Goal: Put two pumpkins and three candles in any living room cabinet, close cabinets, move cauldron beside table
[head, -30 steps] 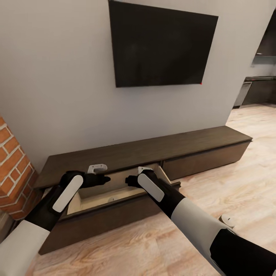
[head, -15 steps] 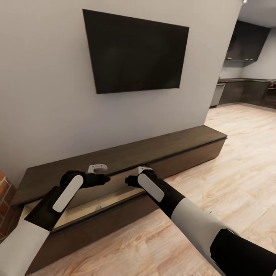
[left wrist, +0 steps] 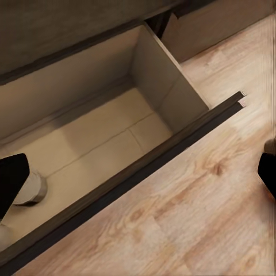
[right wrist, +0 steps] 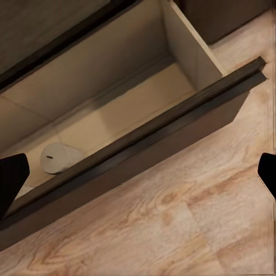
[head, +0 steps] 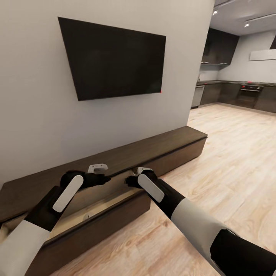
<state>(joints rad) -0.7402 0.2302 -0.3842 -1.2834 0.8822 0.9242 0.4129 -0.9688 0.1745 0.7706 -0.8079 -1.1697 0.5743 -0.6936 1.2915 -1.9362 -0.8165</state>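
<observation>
Cabinet (head: 153, 147) runs along the wall under the TV (head: 113, 59), one drawer (head: 97, 220) pulled out over the wood floor (head: 214, 176), tan interior exposed. Both arms hang above that open drawer. Left gripper (head: 100, 173) sits over the drawer's back edge, right gripper (head: 134, 177) just beside it on the side toward the kitchen (head: 237, 92). Neither holds anything. Fingers on both look spread: in each wrist view the dark tips sit at opposite edges, well apart, nothing between them. One candle (right wrist: 59, 157) stands upright on the drawer floor, near the drawer front, at the end away from the kitchen; left wrist view catches it too (left wrist: 30, 188), partly behind a fingertip. Another pale object, partly hidden, is beside it. Rest of the drawer interior is bare tan panel
</observation>
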